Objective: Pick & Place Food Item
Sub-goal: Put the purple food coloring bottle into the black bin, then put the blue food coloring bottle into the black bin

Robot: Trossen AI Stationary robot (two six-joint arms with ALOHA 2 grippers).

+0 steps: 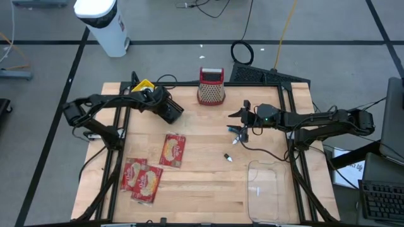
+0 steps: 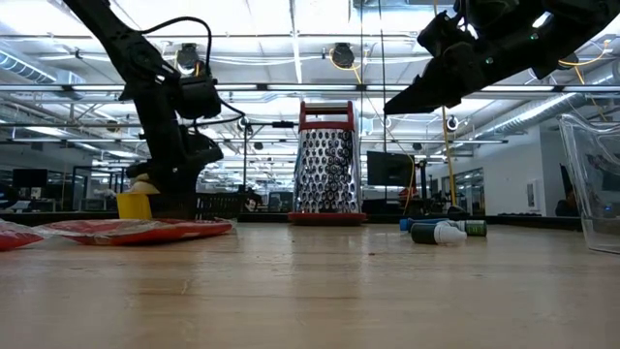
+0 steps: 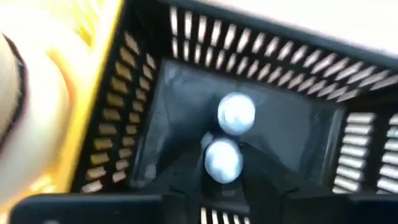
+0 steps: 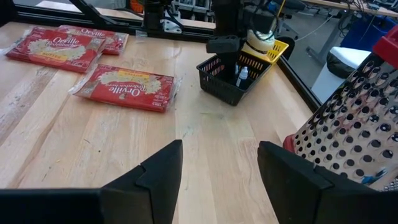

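A: Holding left gripper (image 1: 169,111) inside the black basket (image 1: 172,113); fingers' gap I cannot tell. Right gripper (image 4: 217,180) hangs wide, empty.

B: Popcorn packets (image 1: 173,150) flat on counter (image 1: 208,183): light, crinkly, slippery. I'd pinch an edge.

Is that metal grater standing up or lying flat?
Standing up. The grater rests upright on its red base on the table, red handle on top.
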